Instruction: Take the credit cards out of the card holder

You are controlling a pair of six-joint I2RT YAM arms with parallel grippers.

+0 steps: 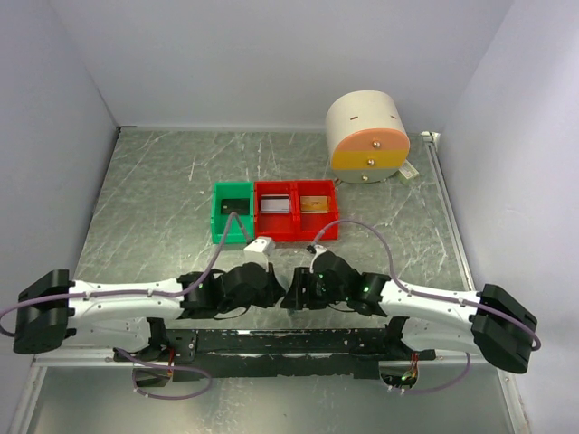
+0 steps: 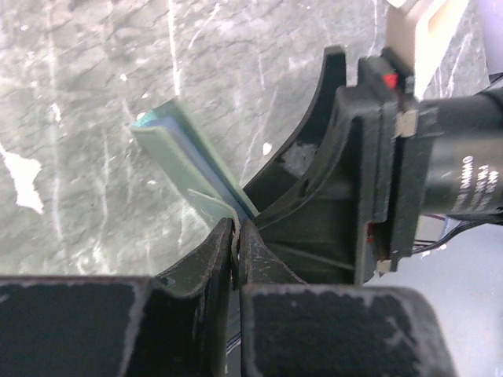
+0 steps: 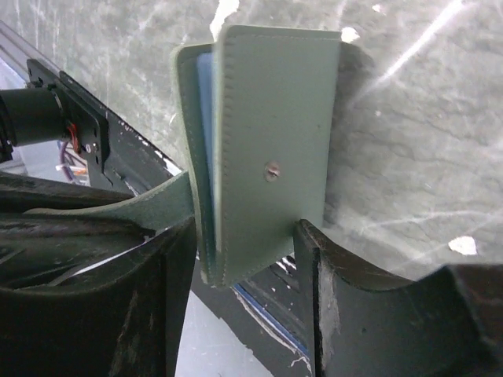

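Note:
The card holder [image 3: 271,149], a pale green folded sleeve with a small metal snap, is held up between both grippers near the table's front edge. In the top view the arms hide it. My left gripper [image 2: 237,228] is shut on a thin flap of the holder [image 2: 192,161]. My right gripper [image 3: 245,236] is opening at the holder's lower end, one finger on each side edge. A blue edge [image 3: 204,110] shows inside the fold; I cannot tell what it is. A tan credit card [image 1: 314,204] lies in the red bin's right compartment, and a pale card [image 1: 273,205] in its left.
A green bin [image 1: 217,221] stands against the red bin [image 1: 297,231] mid-table. A round cream and orange drum [image 1: 366,137] sits at the back right. Grey walls close in the table on the left, back and right. The two grippers [image 1: 284,289] almost touch.

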